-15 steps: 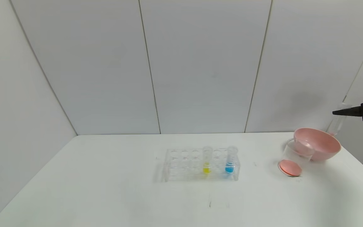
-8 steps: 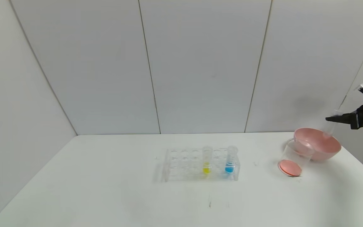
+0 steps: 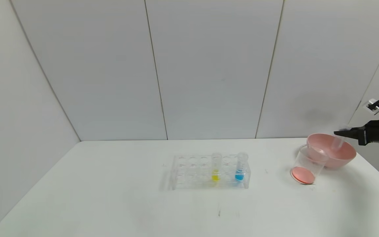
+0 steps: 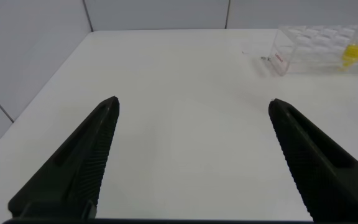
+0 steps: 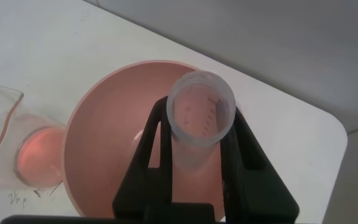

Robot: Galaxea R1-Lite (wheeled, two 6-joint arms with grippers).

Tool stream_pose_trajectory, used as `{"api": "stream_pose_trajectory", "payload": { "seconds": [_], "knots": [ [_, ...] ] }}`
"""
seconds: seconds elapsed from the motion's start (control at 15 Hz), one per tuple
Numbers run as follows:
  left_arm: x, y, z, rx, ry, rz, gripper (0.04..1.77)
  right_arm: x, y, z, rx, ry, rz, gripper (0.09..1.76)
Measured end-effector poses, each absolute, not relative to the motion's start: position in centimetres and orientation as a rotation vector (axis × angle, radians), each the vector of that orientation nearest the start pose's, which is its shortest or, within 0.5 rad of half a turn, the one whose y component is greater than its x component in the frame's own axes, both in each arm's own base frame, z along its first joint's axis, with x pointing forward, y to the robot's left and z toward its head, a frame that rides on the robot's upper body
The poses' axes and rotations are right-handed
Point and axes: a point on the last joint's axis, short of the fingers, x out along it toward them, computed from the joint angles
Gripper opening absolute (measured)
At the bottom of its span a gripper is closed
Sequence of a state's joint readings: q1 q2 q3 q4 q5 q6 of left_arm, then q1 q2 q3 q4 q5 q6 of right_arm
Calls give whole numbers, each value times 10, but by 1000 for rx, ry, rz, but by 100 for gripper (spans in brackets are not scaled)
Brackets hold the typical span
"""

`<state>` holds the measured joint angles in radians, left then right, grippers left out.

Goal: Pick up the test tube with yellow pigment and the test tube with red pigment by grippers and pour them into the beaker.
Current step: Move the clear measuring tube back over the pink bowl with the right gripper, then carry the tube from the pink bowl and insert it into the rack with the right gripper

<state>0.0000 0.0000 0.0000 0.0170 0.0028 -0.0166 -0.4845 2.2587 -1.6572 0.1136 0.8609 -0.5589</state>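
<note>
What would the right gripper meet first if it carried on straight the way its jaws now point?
Probably the pink bowl: the right gripper, shut on an emptied test tube, points at a slant down into the bowl. Its line meets the bowl first, though depth is uncertain.

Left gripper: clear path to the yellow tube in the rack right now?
Probably yes. The left gripper is open above bare table, and the test tube with yellow pigment stands in the rack ahead with nothing between. The right gripper is away over the pink bowl.
</note>
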Motion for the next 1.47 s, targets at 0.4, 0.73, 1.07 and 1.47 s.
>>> {"api": "stream_pose_trajectory", "payload": {
  "seconds": [0.4, 0.73, 1.07, 1.47],
  "knots": [
    [-23, 0, 74, -17, 17, 3, 172, 402, -187, 127, -80, 458, 512, 102],
    [-23, 0, 74, -17, 17, 2, 172, 401, -185, 131, -83, 455, 515, 135],
    [-23, 0, 74, -17, 17, 3, 172, 394, -165, 166, 14, 445, 500, 152],
    [-23, 0, 74, -17, 17, 3, 172, 373, -87, 235, 153, 450, 371, 162]
  ]
}}
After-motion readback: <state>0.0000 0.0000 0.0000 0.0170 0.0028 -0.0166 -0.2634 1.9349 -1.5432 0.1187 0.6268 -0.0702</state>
